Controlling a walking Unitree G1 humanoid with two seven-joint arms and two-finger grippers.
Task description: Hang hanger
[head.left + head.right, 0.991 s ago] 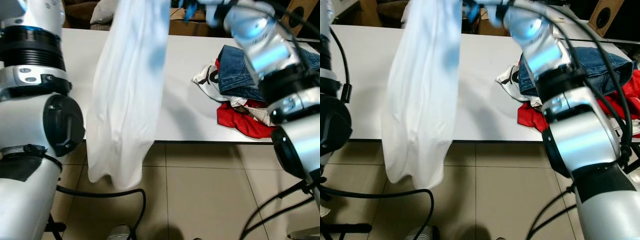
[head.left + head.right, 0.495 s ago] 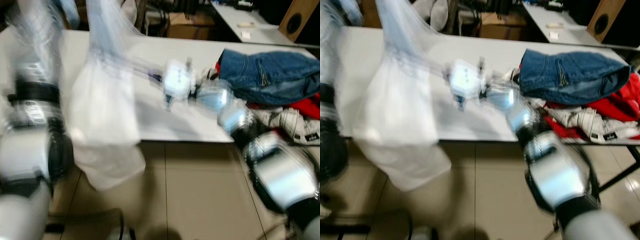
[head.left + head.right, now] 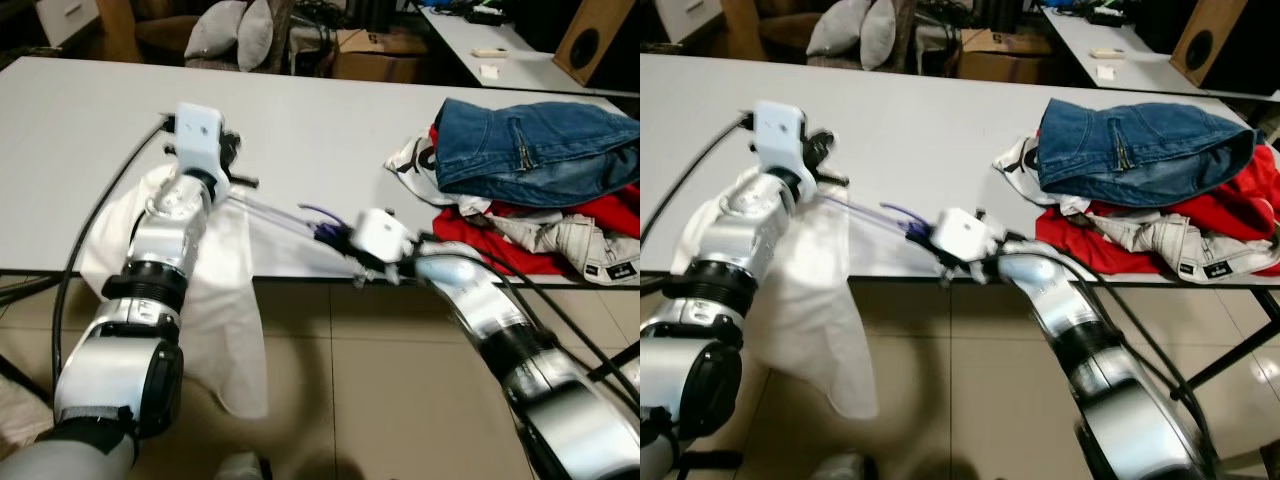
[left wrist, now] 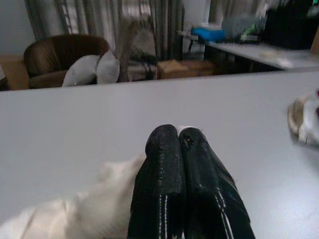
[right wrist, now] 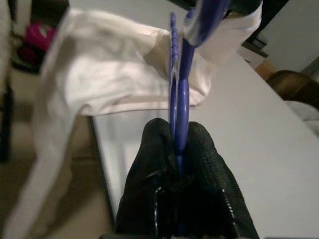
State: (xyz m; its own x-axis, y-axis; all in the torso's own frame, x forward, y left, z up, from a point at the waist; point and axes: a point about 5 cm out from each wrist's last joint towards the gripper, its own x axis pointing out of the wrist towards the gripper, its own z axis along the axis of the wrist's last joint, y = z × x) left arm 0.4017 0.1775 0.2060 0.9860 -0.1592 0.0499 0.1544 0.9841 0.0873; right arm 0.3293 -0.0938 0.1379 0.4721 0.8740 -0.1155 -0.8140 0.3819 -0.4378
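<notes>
Blue hanger: top cut off by frame edge, far end visible in front of white garment. Red cloth mostly buried under jeans.

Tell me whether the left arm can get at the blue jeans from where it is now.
Probably not: the left gripper is shut on nothing above the table, and the blue jeans lie well off beyond the right gripper.

A shirt hangs over the table's front edge at left — a clothes pile lies at right.
</notes>
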